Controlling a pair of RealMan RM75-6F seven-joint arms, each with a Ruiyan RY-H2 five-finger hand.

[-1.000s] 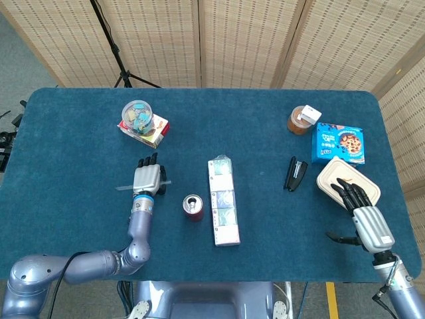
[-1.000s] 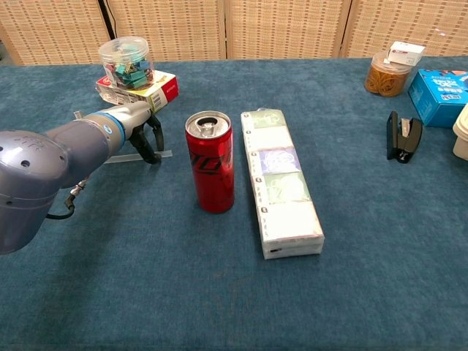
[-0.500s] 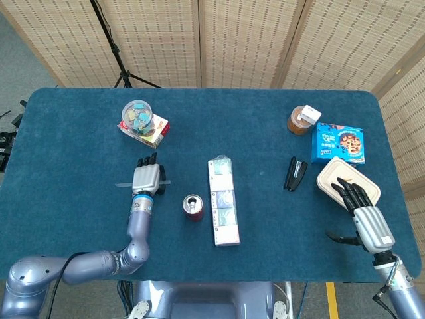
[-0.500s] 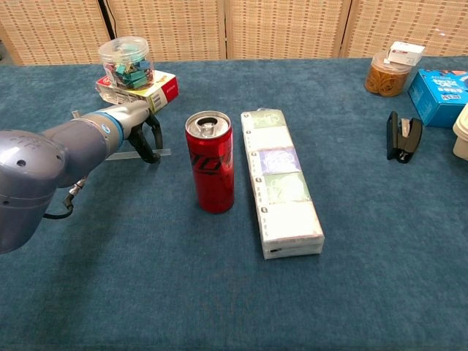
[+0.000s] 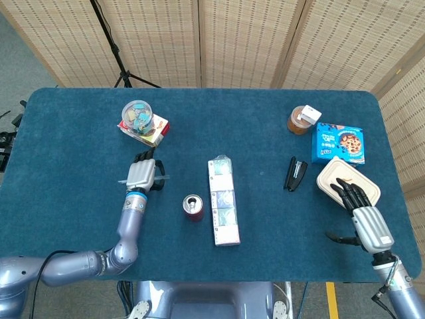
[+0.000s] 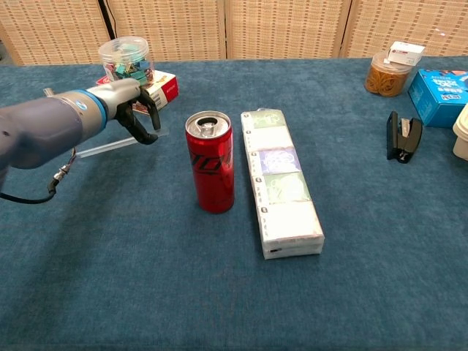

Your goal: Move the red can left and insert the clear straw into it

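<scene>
The red can (image 5: 193,207) (image 6: 210,172) stands upright with its top open, just left of a long pack of tissues. My left hand (image 5: 141,174) (image 6: 135,110) is behind and to the left of the can, its fingers curled around the clear straw (image 5: 164,177) (image 6: 102,148). The straw is off the cloth and tilts, its left end lower. My right hand (image 5: 364,216) shows only in the head view, at the table's right edge. Its fingers are spread and it holds nothing.
A tissue pack (image 5: 223,201) (image 6: 281,183) lies right of the can. A clip jar (image 5: 138,116) (image 6: 126,58) on a red box sits behind my left hand. A black stapler (image 5: 295,174), amber jar (image 5: 300,119), blue cookie box (image 5: 337,143) and beige container (image 5: 335,176) are at right.
My left hand has risen, lifting the straw off the cloth. The can and my right hand have stayed put.
</scene>
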